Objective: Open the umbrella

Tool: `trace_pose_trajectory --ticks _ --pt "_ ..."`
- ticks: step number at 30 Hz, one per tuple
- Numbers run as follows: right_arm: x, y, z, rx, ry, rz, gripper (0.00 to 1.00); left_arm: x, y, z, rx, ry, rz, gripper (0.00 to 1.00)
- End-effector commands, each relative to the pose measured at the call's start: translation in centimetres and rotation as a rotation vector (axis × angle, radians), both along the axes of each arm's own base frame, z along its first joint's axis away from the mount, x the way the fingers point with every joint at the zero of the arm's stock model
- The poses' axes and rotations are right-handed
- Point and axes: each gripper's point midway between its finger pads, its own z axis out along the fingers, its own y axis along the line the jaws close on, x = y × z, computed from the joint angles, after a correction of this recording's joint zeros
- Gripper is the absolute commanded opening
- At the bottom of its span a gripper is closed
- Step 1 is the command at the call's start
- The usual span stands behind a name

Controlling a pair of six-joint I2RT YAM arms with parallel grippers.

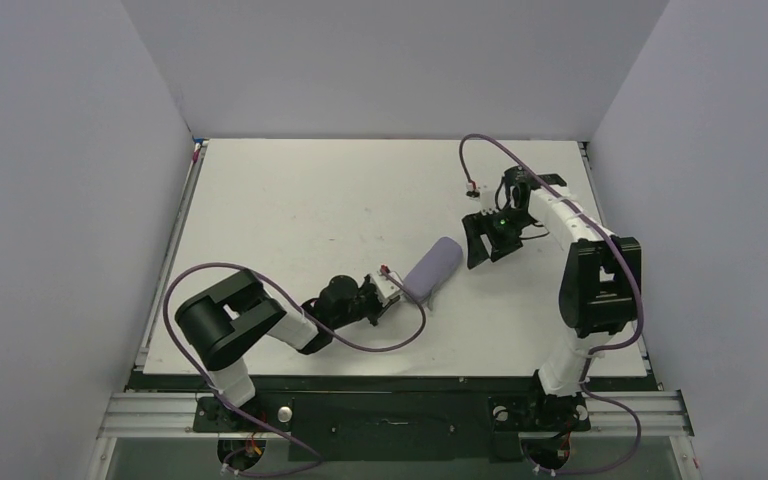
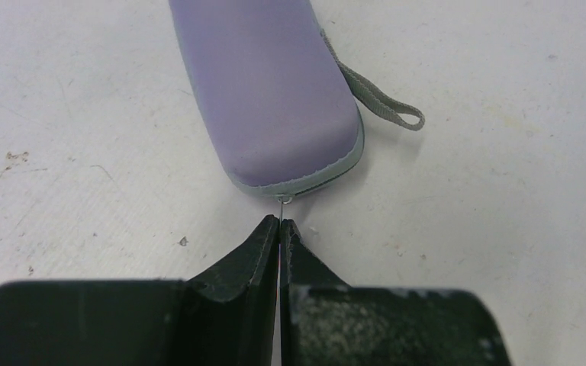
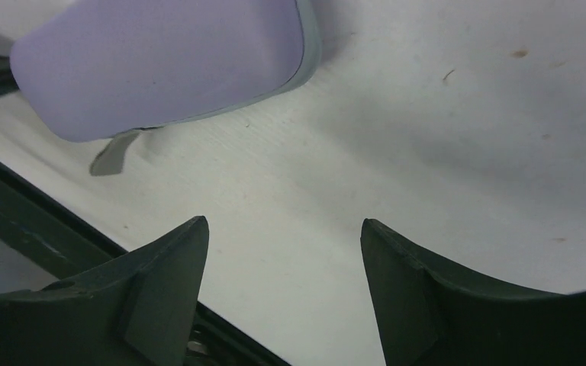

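The umbrella itself is hidden. What shows is a lavender zip case (image 1: 433, 268) lying on the white table (image 1: 290, 200), edged with a grey zipper and carrying a grey wrist loop (image 2: 385, 107). My left gripper (image 2: 280, 223) is shut at the case's near end, with the thin metal zipper pull (image 2: 283, 203) pinched between its tips. My right gripper (image 1: 487, 245) is open just right of the case's far end, nothing between its fingers. In the right wrist view the case (image 3: 160, 61) lies beyond that gripper (image 3: 284, 229), apart from it.
Grey walls (image 1: 60, 200) close in the table on the left, back and right. A black rail (image 1: 390, 380) runs along the near edge by the arm bases. Purple cables (image 1: 380, 345) loop from both arms over the table.
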Motion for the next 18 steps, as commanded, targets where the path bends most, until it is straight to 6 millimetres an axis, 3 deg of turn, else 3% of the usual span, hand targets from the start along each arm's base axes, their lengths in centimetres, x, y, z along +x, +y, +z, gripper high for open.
trace_pose_trajectory --ticks 1,4,11,18 --pt "0.4 2.9 0.6 0.134 0.062 -0.258 0.69 0.4 -2.5 1.8 -0.068 -0.034 -0.012 0.0" --pt "1.1 4.2 0.1 0.199 0.106 -0.341 0.7 0.4 -3.3 2.0 -0.076 -0.042 -0.019 0.0" --pt "2.2 8.1 -0.3 0.281 0.114 -0.338 0.73 0.2 -4.6 1.6 -0.067 -0.048 -0.033 0.0" --pt "0.8 8.9 -3.2 0.199 0.174 -0.361 0.75 0.2 -5.4 1.4 -0.069 -0.05 -0.032 0.0"
